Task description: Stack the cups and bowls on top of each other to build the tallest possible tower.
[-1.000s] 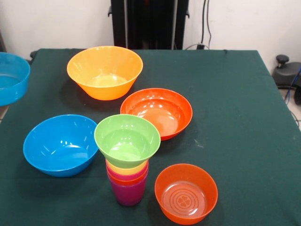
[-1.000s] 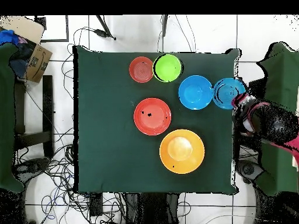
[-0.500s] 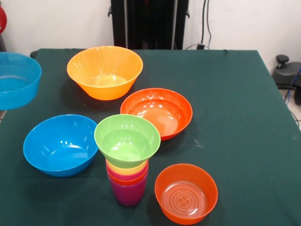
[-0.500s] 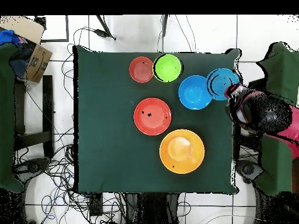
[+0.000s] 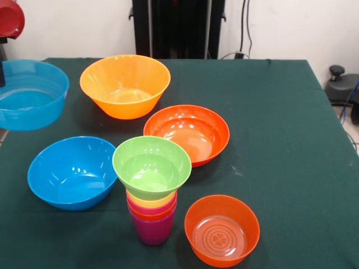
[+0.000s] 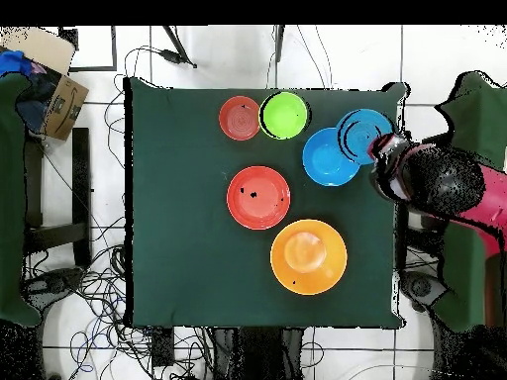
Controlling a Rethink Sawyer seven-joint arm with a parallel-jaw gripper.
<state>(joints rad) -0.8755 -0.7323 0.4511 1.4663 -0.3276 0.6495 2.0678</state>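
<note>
The arm has swung in over the table's edge, and the carried blue bowl has come further inboard in the last second, now hanging beside the other blue bowl. The gripper looks clamped on its rim, though little shows. The tower of cups, capped by the green bowl, stands among the other bowls, and I'd guess it's headed there.

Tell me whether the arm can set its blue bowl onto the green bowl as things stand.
Probably yes. The green bowl sits open atop the cup stack, nothing above it. The arm carries the blue bowl at the table edge.
</note>
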